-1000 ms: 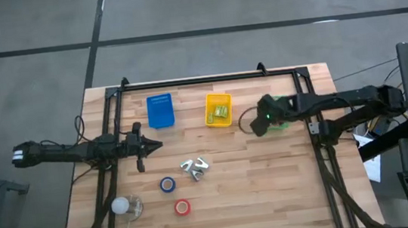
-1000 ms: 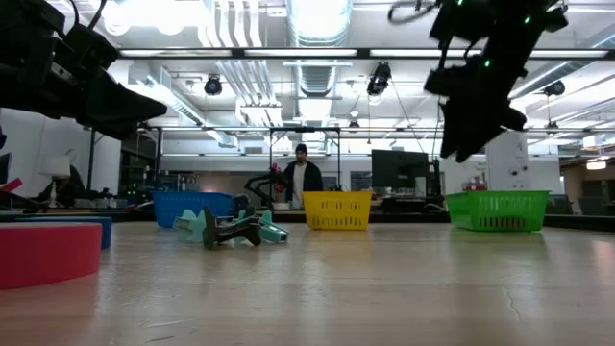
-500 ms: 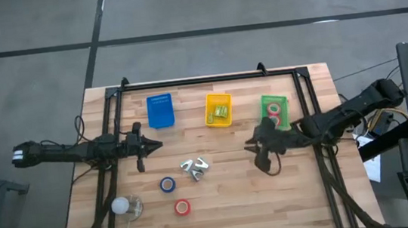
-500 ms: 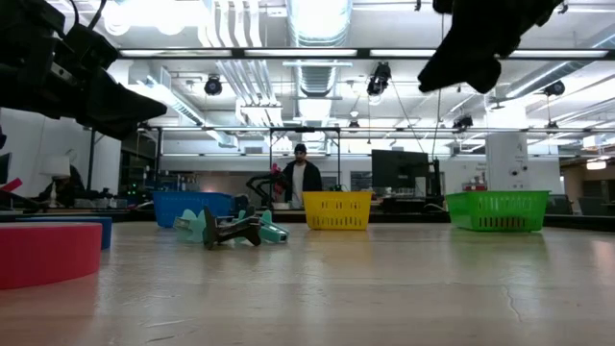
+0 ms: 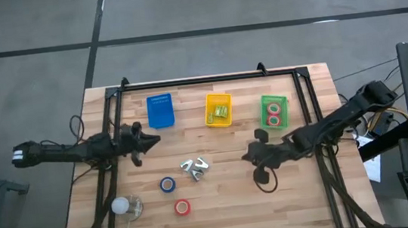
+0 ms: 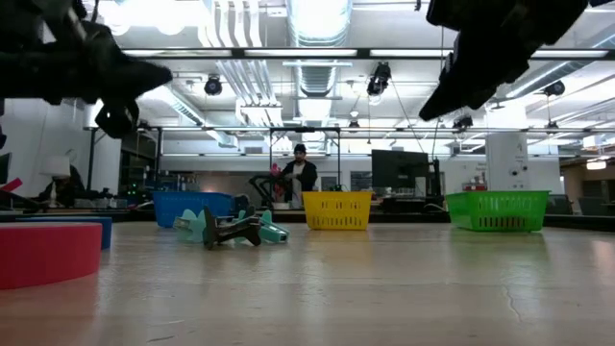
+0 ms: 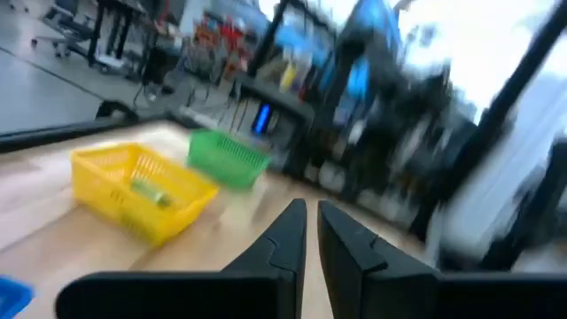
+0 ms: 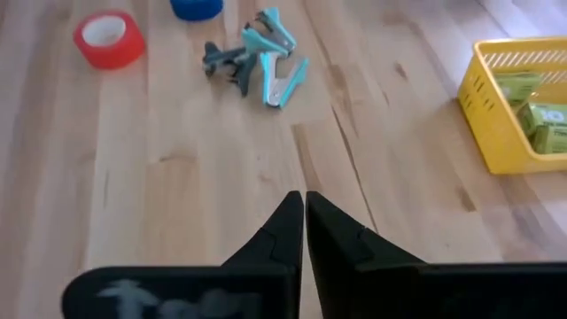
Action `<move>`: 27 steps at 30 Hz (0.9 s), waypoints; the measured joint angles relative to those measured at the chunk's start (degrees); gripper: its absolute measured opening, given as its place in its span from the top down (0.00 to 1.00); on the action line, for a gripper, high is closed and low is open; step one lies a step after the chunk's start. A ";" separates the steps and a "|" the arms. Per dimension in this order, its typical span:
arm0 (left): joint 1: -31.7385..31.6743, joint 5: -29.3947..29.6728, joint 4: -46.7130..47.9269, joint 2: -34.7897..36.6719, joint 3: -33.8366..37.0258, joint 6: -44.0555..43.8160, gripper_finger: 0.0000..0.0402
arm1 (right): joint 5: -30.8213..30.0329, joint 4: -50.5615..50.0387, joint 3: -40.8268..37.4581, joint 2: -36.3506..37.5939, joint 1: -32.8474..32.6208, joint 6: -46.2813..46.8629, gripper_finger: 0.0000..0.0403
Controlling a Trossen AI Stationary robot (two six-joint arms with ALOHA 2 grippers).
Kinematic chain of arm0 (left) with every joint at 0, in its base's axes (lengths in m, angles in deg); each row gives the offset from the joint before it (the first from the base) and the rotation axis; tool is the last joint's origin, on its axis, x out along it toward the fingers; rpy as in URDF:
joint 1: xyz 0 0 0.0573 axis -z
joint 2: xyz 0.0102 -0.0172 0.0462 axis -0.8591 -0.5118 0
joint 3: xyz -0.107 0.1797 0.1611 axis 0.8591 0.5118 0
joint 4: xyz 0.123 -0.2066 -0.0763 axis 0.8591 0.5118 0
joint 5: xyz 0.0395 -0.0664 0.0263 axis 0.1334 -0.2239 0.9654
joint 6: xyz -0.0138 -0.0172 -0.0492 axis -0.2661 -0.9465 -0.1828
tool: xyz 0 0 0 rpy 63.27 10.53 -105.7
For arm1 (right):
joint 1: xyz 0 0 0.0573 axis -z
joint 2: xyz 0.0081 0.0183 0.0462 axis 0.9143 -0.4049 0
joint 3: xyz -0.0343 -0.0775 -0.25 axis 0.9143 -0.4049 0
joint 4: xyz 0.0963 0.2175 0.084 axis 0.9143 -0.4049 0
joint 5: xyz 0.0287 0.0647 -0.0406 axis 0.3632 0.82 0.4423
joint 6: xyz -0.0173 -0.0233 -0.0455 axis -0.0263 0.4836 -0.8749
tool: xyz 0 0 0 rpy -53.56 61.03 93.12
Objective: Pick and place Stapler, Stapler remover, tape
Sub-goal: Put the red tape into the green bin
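A: Where is the right gripper point(image 5: 252, 154) found?
B: It is held above bare wood right of the table's middle, below the green bin point(image 5: 274, 112). Its jaws are seen pressed nearly together, with nothing between them.

A: And the left gripper point(image 5: 146, 140)?
B: It is held over the table's left part, just below the blue bin point(image 5: 160, 110). Its fingers point(image 7: 285, 232) are parted by only a thin slit, and nothing is gripped.

A: Where is the tape placed?
B: Two red rolls point(image 5: 273, 114) are seen inside the green bin. A blue roll point(image 5: 167, 184) and a red roll point(image 5: 182, 206) are left on the table, near the front.

A: The staple removers point(image 5: 194, 166)?
B: A small teal cluster is found at the table's middle, just right of the blue roll. Green staplers point(image 5: 220, 112) are held in the yellow bin point(image 5: 219, 109).
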 joint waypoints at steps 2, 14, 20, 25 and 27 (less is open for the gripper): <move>0.00 1.32 -2.56 0.03 0.00 -2.76 0.91 | -0.01 0.08 0.00 -1.14 0.00 -0.20 0.97; 4.40 -1.35 -4.45 -3.74 -2.35 -14.50 0.91 | 0.10 1.76 0.00 -4.00 0.00 -0.57 0.97; 16.02 5.83 -4.69 -13.40 -7.62 -13.28 0.77 | 0.09 1.76 0.00 -3.83 0.01 -0.81 0.97; 27.27 12.98 -4.18 -24.51 -15.53 -6.21 0.56 | 0.09 1.81 0.00 -3.81 0.02 -0.73 0.97; 30.52 13.41 -4.98 -28.85 -19.35 -3.53 0.49 | 0.09 1.82 0.00 -3.81 0.02 -0.47 0.97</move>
